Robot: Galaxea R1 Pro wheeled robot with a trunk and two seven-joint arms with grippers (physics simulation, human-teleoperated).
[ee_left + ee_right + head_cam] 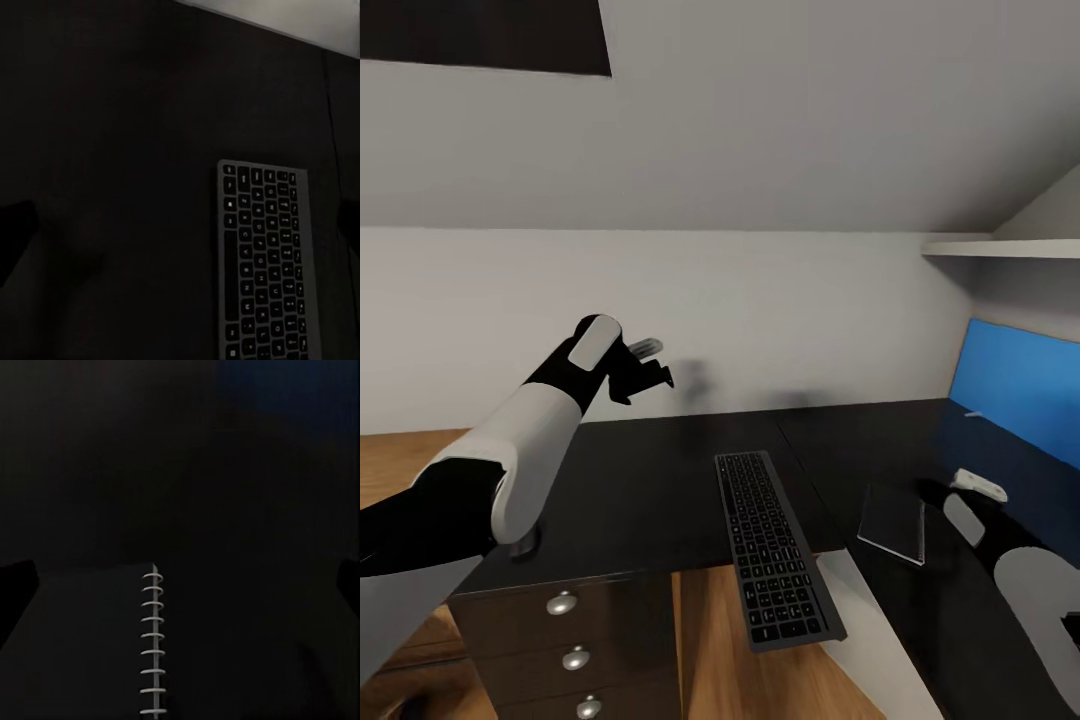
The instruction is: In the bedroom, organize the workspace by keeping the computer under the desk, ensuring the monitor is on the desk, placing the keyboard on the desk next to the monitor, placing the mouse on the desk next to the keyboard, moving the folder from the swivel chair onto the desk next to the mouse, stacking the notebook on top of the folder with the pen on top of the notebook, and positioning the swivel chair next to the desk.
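Left end effector (pixel 645 368) raised over table (pixel 650 480), fingers apart. Keyboard (pixel 775 545) overhanging front edge. Right end effector (pixel 980 487) beside notebook (pixel 893 523); spread indeterminable.

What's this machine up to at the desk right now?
A two-armed robot is tidying a workspace. Its left gripper hangs above the black desk, holding nothing. The keyboard lies on the desk with its near end jutting past the edge. The right arm reaches over the desk's other wing, beside a thin notebook. A blue wall panel stands behind.
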